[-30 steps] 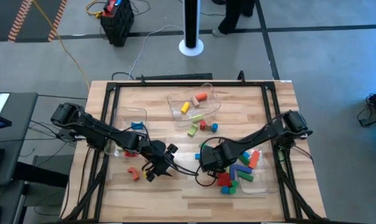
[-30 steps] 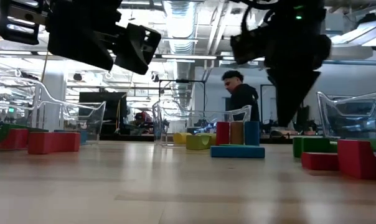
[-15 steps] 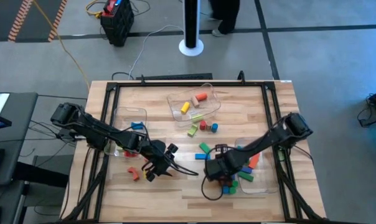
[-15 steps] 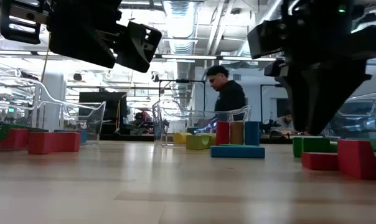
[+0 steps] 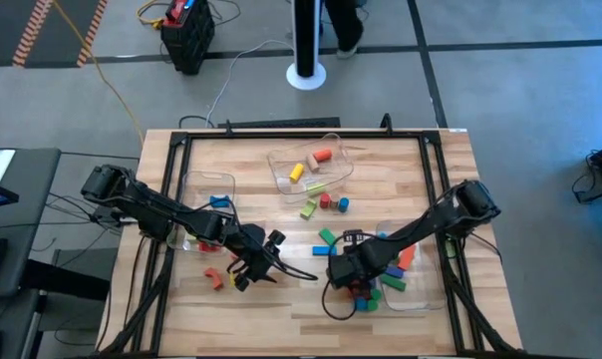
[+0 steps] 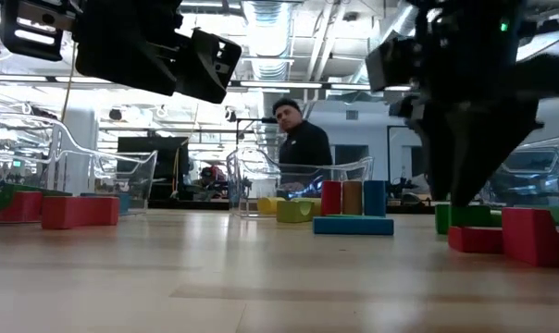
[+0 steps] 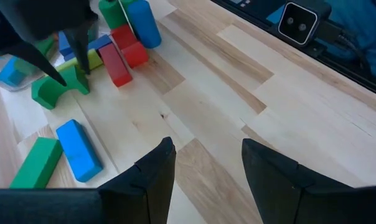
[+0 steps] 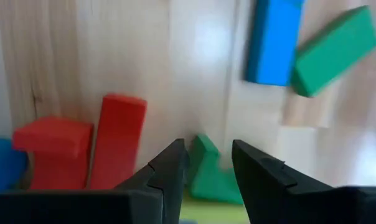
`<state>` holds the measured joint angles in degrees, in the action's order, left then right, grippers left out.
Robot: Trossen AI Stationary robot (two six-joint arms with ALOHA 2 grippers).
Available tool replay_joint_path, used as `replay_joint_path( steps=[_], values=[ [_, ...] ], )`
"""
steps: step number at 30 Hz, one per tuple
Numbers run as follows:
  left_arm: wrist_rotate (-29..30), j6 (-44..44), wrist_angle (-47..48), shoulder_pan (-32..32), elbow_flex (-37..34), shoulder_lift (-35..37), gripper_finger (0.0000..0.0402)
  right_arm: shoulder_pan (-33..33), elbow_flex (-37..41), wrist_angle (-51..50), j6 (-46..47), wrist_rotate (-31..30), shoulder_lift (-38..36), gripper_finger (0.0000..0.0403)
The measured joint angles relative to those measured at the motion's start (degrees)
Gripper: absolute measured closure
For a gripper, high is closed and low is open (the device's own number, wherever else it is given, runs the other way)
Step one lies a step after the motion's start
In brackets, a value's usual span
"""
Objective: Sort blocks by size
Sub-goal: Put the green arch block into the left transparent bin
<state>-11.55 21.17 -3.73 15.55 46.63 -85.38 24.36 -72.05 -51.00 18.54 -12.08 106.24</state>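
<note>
My right gripper (image 5: 347, 271) points down, open, over a cluster of blocks (image 5: 363, 291) near the table's front. Its fingertips (image 7: 81, 62) stand just above a green arch block (image 8: 208, 173); whether they touch it, I cannot tell. Beside the arch lie a red bar (image 8: 116, 149), a red block (image 8: 51, 149) and a blue cylinder (image 7: 144, 25). A blue bar (image 8: 272, 40) and a green bar (image 8: 334, 40) lie flat farther off. My left gripper (image 7: 206, 168) hangs open and empty over bare wood, left of centre (image 5: 266, 254).
Three clear bins stand on the table: one at the far middle (image 5: 311, 165), one at the left (image 5: 206, 199), and one at the right (image 5: 413, 267) holding several blocks. Loose blocks (image 5: 326, 204) lie at the centre, and small red and orange pieces (image 5: 213, 277) at the front left. A person walks behind the table.
My right gripper has moved toward the table's near edge and a little down, from above the blue and green bars to above the block cluster, rolling about its own axis on the way. Its fingers have kept the same gap.
</note>
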Motion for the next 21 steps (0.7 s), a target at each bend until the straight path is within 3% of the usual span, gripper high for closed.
replay_joint_path(
  steps=[11, 21],
  values=[
    [-0.02, -0.57, 0.05, 0.07, 0.00, 0.00, 0.0221, -1.28, 4.20, 1.57, 2.39, 1.44, 0.04, 0.0247],
    [-0.02, 0.14, -0.76, 0.07, 0.00, 0.00, 0.0221, -1.27, 4.63, -0.05, 2.13, 1.38, 0.03, 0.0315]
  ],
)
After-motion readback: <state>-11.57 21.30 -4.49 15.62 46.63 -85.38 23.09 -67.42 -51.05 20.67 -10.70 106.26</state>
